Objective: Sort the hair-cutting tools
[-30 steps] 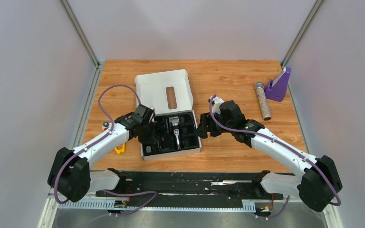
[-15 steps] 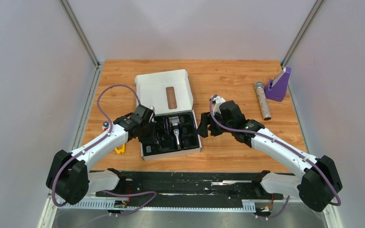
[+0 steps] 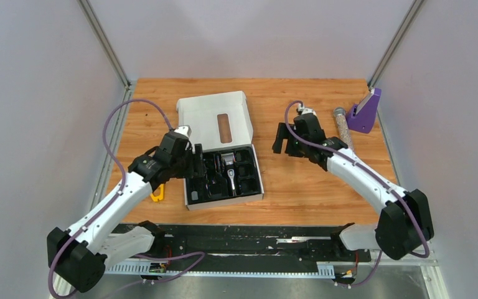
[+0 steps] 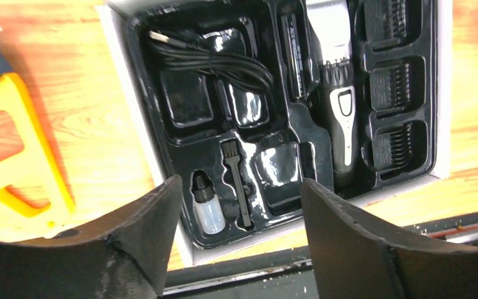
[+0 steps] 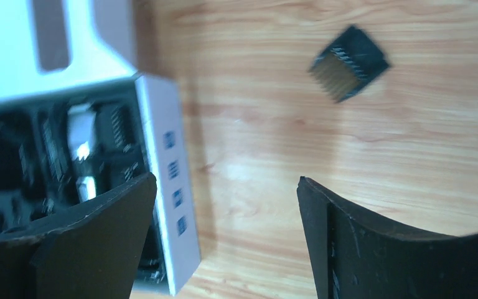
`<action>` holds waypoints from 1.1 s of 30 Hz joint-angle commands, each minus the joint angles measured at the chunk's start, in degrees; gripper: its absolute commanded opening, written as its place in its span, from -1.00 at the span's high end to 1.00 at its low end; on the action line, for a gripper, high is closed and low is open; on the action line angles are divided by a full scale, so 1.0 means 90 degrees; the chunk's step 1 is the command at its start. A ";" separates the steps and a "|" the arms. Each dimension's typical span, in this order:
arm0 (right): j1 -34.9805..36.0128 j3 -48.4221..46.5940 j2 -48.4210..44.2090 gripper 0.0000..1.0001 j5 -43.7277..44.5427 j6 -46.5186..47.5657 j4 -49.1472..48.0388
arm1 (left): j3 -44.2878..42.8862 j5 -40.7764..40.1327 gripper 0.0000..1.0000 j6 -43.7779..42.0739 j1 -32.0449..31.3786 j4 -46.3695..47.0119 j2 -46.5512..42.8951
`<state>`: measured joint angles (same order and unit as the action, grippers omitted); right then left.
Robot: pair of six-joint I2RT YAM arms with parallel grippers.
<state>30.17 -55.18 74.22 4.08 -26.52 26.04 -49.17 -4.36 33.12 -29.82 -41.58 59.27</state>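
Far left, the yellow plastic piece [image 3: 157,195] lies on the bench [image 3: 299,187], outside the box and apart from it. The left tool [image 4: 239,184] hangs over the near-left corner of the black tray [image 4: 314,134], fingers spread and holding nothing.

The tray holds the following, in order:
- the coiled cord [image 4: 224,62] in the far-left pocket;
- the thin stick [image 4: 292,59], lengthwise beside it;
- the clipper [image 4: 339,93], long axis running near to far with the silver blade head at the far end;
- a column of three comb guards [image 4: 391,84] along the right wall.

Several pockets look unfilled, though the glossy plastic makes this hard to confirm.

Right of the box [image 3: 256,198], the right tool [image 5: 225,180] hovers above bare wood, also spread and empty. One loose comb guard [image 5: 350,62] lies flat on the bench. In the right wrist view it sits ahead of that tool and off to the right of the gap between its fingers [image 5: 373,243].

The guard lies on a diagonal to that gap, toothed edge toward the box side. The right arm is clearly the nearer one, so a pick-up would probably need a reach forward and a wrist turn.

From above the guard is hidden beneath the right wrist. The right wrist view is motion-blurred at the box. The glittery cylinder [image 3: 345,132] lies farther right.
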 commanded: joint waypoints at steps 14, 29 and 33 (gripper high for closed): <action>-0.1493 -0.2455 0.3526 -0.73 0.1098 -0.2142 0.1245 | 0.0257 -0.1777 -1.00 -0.1643 0.0449 0.0424 -0.1378; -0.1649 -0.2708 0.4577 -0.22 0.1093 -0.2212 0.1375 | 0.0230 -0.1919 -1.00 -0.1732 0.0686 0.0370 -0.1525; -0.1633 -0.2366 0.4246 0.10 0.0826 -0.1961 0.1315 | 0.0246 -0.1840 -1.00 -0.1723 0.0814 0.0404 -0.1499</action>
<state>15.55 -79.85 114.02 14.20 -45.82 38.11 -46.96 -21.06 18.68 -23.62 -40.25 45.87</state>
